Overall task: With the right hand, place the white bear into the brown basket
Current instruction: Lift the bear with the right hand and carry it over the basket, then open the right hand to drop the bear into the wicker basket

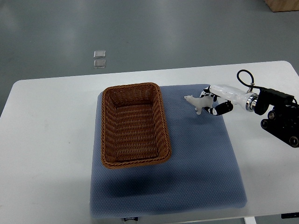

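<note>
The little white bear (195, 102) looks like a light, hard, kinda slick figurine, and the right hand (216, 100) has its fingers (221, 108) closed around its rear end, just right of the brown basket (134, 124) (mid-body would be safer).

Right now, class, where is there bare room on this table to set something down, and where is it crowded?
Free: the white table left of the brown basket, and the blue mat in front of the right hand. The basket's inside is empty too. Crowded: the gap between basket and right hand, where the white bear is held.
</note>
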You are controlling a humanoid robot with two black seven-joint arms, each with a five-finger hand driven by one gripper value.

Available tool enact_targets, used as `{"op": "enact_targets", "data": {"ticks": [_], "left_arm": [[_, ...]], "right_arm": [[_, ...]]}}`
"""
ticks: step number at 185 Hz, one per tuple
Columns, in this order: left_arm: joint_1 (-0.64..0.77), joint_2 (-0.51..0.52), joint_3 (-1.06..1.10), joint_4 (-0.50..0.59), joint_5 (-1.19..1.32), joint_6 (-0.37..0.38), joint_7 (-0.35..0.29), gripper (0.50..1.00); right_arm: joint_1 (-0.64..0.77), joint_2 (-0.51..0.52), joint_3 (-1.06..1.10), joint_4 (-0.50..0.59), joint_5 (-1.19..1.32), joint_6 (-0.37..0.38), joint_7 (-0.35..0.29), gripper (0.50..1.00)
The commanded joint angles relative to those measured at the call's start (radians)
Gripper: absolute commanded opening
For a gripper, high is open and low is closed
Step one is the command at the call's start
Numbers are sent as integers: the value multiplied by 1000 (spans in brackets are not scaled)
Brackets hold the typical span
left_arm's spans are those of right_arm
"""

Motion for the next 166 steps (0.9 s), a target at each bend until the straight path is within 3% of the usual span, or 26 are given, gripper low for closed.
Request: {"op": "enact_targets", "data": {"ticks": [1, 47, 108, 166], "left_arm": [[0, 0, 0, 0, 0, 0, 1, 1000], [0, 0, 0, 0, 0, 0, 1, 1000], [0, 0, -1, 0, 0, 0, -1, 1000], [0, 0, -1, 0, 0, 0, 1, 1000]], "right_arm": [[1, 0, -1, 1, 3, -9, 2, 500], [31, 0, 15, 29, 17, -30, 10, 500], [165, -11, -2, 184, 12, -20, 13, 500], [226, 50, -79, 233, 0, 53, 44, 635]]}}
